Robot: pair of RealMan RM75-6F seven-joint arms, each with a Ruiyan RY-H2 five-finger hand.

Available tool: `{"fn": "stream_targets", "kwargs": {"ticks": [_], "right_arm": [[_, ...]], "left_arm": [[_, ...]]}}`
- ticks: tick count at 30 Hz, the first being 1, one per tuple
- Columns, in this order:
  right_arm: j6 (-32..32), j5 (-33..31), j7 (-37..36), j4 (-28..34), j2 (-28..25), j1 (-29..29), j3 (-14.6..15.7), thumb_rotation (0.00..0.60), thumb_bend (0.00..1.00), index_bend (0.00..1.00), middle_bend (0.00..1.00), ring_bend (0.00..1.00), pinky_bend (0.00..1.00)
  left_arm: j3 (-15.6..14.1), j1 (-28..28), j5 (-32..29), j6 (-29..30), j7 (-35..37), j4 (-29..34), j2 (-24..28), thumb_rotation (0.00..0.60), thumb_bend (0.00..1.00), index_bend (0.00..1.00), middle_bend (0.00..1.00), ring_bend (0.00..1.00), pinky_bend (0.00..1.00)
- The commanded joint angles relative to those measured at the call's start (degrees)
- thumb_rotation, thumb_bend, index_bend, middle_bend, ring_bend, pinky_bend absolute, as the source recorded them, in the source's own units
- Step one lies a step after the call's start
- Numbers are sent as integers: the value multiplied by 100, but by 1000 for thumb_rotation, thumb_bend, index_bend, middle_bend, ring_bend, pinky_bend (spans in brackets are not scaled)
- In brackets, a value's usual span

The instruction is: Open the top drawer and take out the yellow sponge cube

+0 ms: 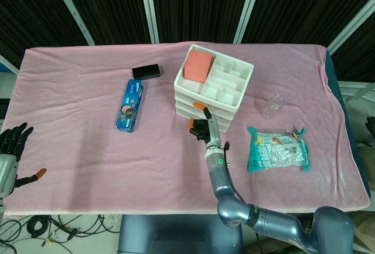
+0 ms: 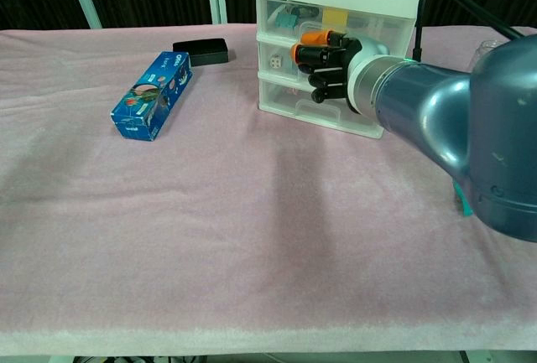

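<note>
Right robot hand [image 2: 329,65], fingers curled, presses against the drawer unit [image 2: 336,11] front; left robot hand [image 1: 13,148] spread, holding nothing.

bright, even overhead light; soft faint shadows on the pink cloth [image 1: 88,148]; both views sharp, backdrop dark.

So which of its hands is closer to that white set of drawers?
The right hand. It is up against the front of the white drawer unit, at the upper drawers. The left hand hangs far off at the table's left edge, holding nothing.
</note>
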State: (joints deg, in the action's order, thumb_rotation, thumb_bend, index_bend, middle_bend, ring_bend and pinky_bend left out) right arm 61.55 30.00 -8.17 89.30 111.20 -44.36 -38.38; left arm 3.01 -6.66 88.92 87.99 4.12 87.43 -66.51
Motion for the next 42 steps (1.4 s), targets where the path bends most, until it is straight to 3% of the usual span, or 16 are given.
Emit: {"fn": "stream_targets", "kwargs": {"ticks": [1, 42], "right_arm": [[4, 0, 4, 7, -7, 0, -1, 600, 527, 209, 886, 922, 837], [-54, -151, 3, 159, -105, 16, 35, 600, 528, 225, 885, 923, 838]], "left_arm": [[-2, -2, 2, -3, -4, 0, -1, 600, 0, 0, 0, 0, 0], [3, -5, -25, -31, -4, 29, 11, 600, 0, 0, 0, 0, 0]]}}
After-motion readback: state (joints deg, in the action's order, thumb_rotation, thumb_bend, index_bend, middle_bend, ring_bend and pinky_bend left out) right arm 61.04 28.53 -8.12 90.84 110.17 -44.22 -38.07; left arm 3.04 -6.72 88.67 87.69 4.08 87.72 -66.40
